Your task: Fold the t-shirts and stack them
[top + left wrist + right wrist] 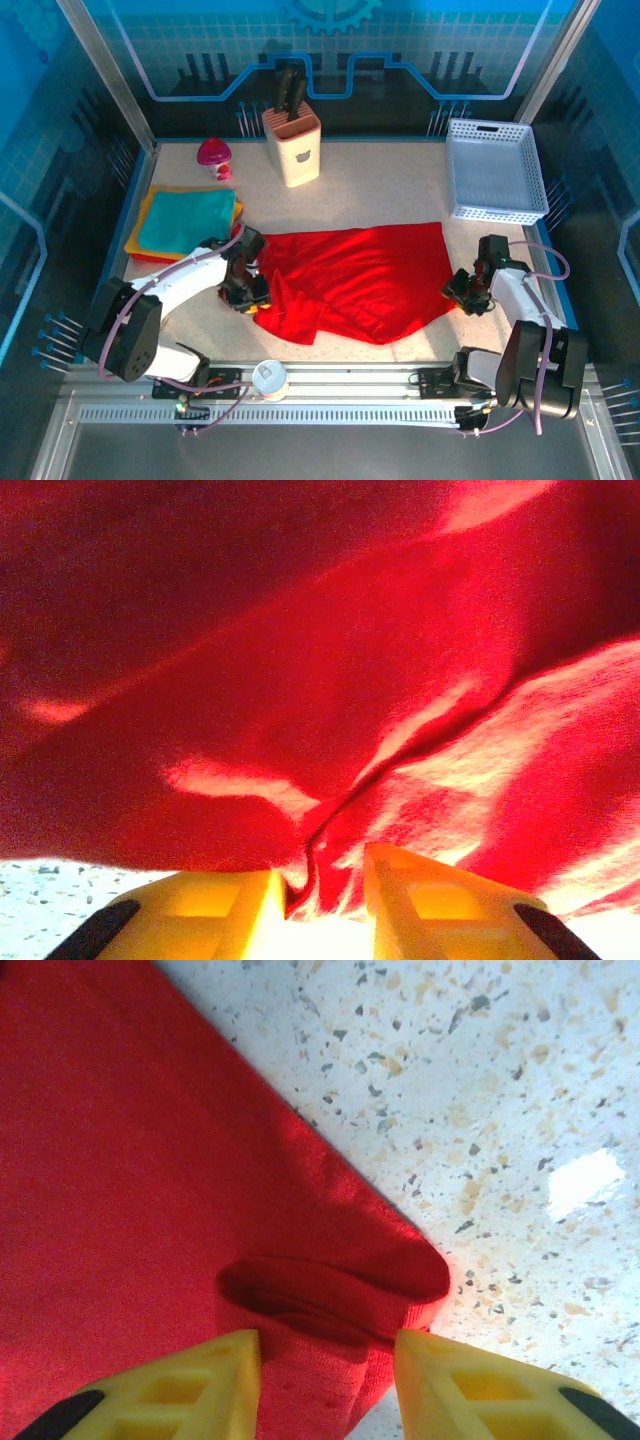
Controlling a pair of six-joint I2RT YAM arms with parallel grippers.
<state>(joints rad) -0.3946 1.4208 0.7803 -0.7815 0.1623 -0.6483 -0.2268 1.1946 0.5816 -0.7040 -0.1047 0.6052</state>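
Looking down on a rumpled red t-shirt (300,660), with a deep crease running toward the claw (318,880). Between the parted yellow fingers (220,900), a raised ridge of that cloth. Beside them, under the shirt's edge, a sliver of pale speckled desk (35,880).

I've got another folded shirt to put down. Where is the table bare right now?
Bare tabletop lies between the knife block and the white basket, behind the red shirt. A thinner strip runs in front of the shirt. The left is crowded: folded stack, pink cup, left gripper.
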